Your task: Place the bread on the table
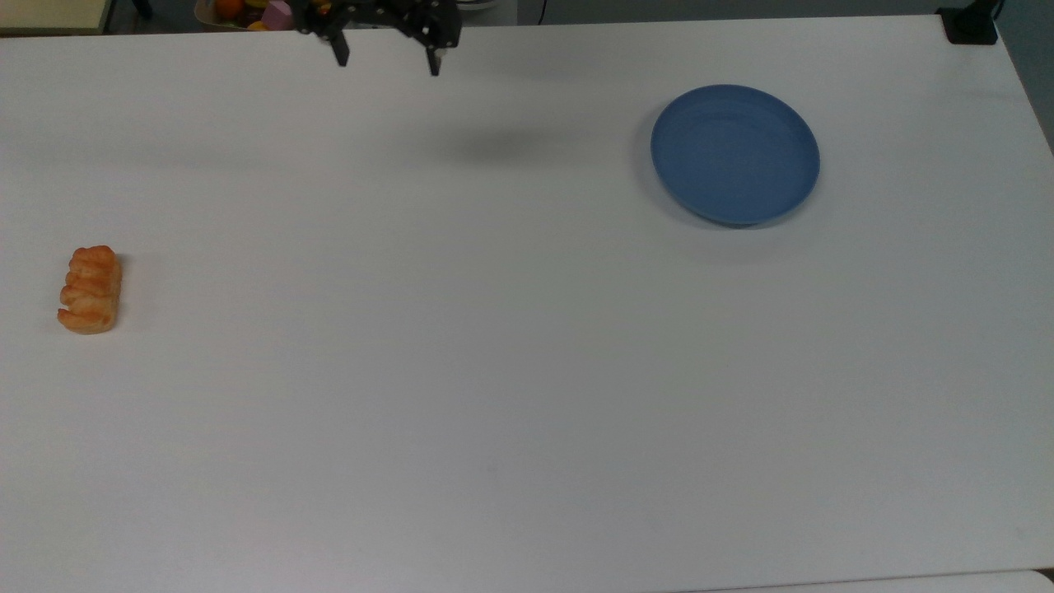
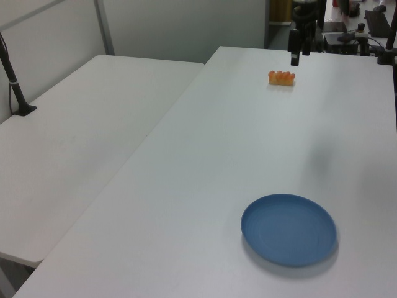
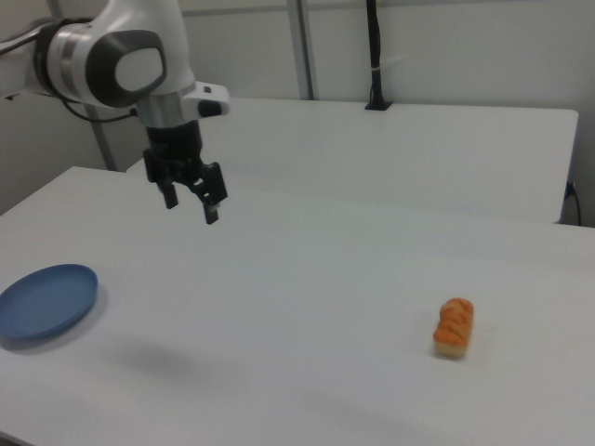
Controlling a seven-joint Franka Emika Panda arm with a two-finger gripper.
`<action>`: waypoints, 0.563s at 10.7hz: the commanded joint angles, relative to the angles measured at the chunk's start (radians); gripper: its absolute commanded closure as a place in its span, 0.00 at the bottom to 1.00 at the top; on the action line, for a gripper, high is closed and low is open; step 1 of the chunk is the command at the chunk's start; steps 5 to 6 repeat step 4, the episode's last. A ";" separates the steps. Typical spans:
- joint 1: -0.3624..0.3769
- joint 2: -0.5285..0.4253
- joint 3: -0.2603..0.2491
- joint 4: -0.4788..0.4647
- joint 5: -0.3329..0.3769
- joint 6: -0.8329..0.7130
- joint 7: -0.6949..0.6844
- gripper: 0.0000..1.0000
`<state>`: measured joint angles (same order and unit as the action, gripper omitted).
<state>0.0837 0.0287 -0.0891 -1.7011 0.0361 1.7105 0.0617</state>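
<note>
One small oblong golden-orange ridged pastry roll, the bread (image 1: 90,290), lies flat on my large plain white matte tabletop (image 1: 494,371), near the top view's left edge. In the right view the bread (image 3: 454,328) sits toward the right view's lower right, free of any contact with my tool.

My tool (image 1: 385,59), a black two-finger unit, hangs in the air above the far edge of the tabletop at the top of the top view, well apart from the bread. Its two fingers stand spread wide with nothing between them; the right view shows the tool (image 3: 191,210) pointing downward, clear of the surface.

A round blue plastic plate (image 1: 734,154) rests on the tabletop toward the top view's upper right, well apart from both the bread and the tool. Its dish holds nothing.
</note>
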 commanded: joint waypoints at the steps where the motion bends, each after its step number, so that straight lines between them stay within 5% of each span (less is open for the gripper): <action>1: -0.001 -0.027 0.020 -0.052 -0.005 -0.014 0.024 0.00; 6: -0.001 -0.026 0.020 -0.049 -0.007 -0.012 0.024 0.00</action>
